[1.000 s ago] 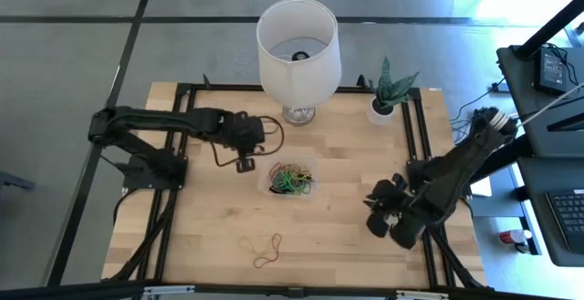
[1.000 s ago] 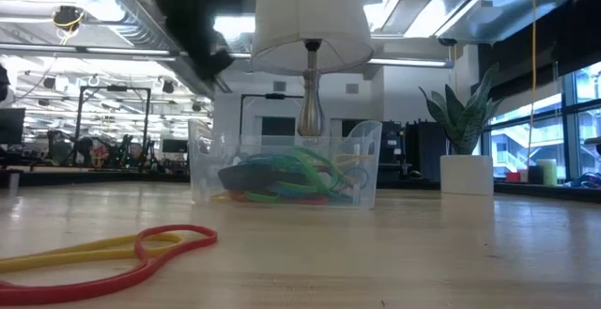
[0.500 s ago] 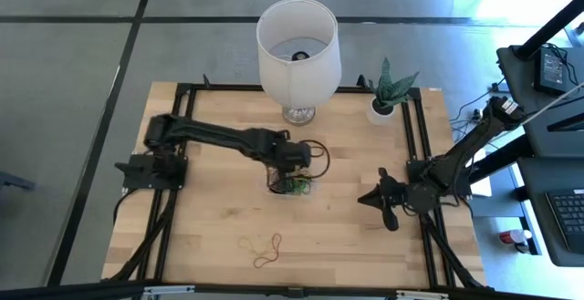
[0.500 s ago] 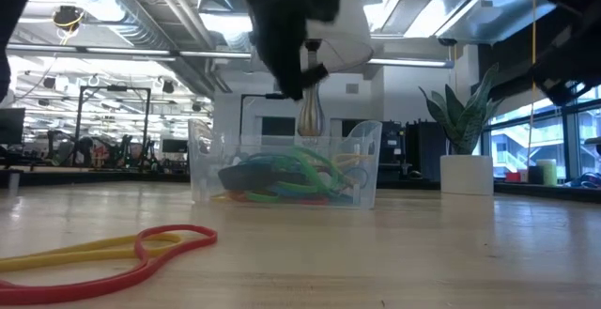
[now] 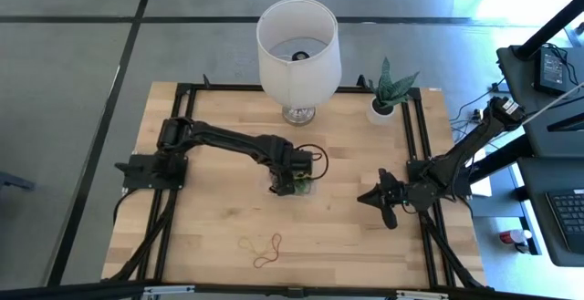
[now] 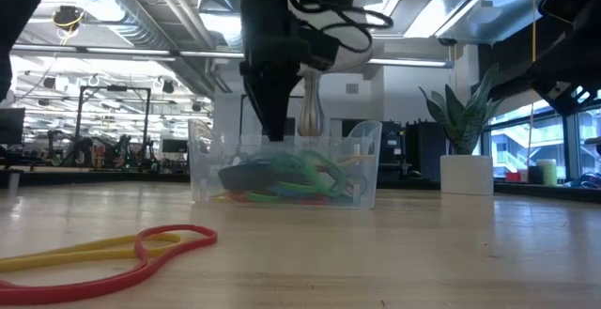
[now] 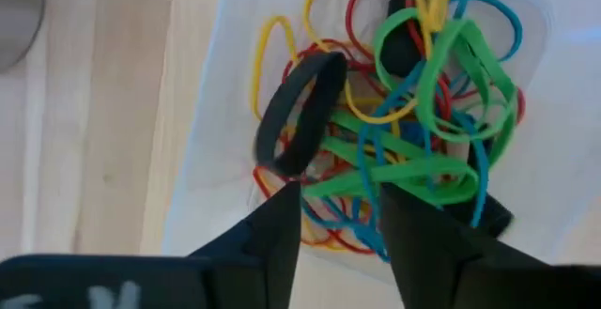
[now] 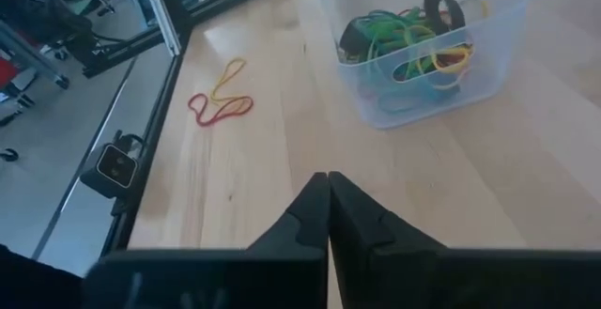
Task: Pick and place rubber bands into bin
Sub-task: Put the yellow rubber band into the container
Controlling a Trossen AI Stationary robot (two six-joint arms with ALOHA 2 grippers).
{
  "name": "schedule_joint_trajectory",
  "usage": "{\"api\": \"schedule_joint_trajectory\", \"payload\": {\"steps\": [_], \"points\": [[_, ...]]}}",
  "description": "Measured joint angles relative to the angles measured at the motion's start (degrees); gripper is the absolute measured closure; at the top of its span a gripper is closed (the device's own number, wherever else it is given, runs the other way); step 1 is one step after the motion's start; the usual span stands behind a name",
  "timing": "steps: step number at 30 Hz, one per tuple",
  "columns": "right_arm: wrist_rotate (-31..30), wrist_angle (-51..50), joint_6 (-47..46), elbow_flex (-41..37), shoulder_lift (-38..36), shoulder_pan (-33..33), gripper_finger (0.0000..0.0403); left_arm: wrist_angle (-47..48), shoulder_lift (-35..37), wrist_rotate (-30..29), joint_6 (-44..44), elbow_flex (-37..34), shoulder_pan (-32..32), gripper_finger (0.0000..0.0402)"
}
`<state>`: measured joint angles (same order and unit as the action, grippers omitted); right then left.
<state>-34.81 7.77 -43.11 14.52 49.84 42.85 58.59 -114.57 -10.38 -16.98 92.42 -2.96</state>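
The rubber bands [image 7: 394, 149], a tangle of thin flexible loops in green, red, yellow, blue and black, lie heaped in the small clear square plastic bin [image 6: 362, 173], which sits on the pale wooden table [image 5: 347, 236] just in front of the white lampshade on its silver stem [image 5: 297, 45]. A second ago the left arm was drawn back well to the side of the bin; now it has swung across and its dark left gripper [image 6: 272, 126] hangs straight above the bin, fingertips dipping to about the rim. From the left wrist camera its fingers [image 7: 282, 224] stand a little apart with nothing between them, and a thick black loop [image 7: 300, 112] lies on top of the heap just ahead of them; I take it a band has just been let go into the bin, though I cannot say that loop is the one. The dark right gripper [image 8: 327, 206] has stayed in about the same place and waits off to the side of the bin, near the table's edge, its fingers pressed together and carrying nothing. Two loops, one red [image 5: 267, 260] and one yellow [image 5: 260, 243], lie linked on the bare wood well clear of the bin, toward the table's front edge. So to my eye the job is nearly finished, with that pair left to fetch.
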Motion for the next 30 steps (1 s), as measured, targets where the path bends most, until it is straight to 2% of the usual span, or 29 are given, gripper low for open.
{"api": "schedule_joint_trajectory", "payload": {"steps": [8,13,19,25,30], "points": [[-0.01,-0.28,1.64,0.02,0.00,0.00,0.0384,1.90,5.72,4.65,-7.62,0.00,-0.70,0.0245],[-0.02,-0.31,1.60,0.02,0.00,0.00,0.0383,5.64,10.22,1.32,-12.86,0.00,-4.42,0.0250],[-0.02,-0.31,1.60,0.02,0.00,0.00,0.0397,8.86,13.80,-8.86,-17.84,-1.30,-14.22,0.0261],[-0.06,-0.32,1.90,0.02,0.00,0.00,0.0394,7.59,14.45,-12.27,-26.77,-7.64,-24.99,0.0267],[-0.08,-0.33,3.39,0.02,0.00,0.00,0.0388,-5.34,14.45,-12.49,-31.23,-15.61,-32.16,0.0270]]}}
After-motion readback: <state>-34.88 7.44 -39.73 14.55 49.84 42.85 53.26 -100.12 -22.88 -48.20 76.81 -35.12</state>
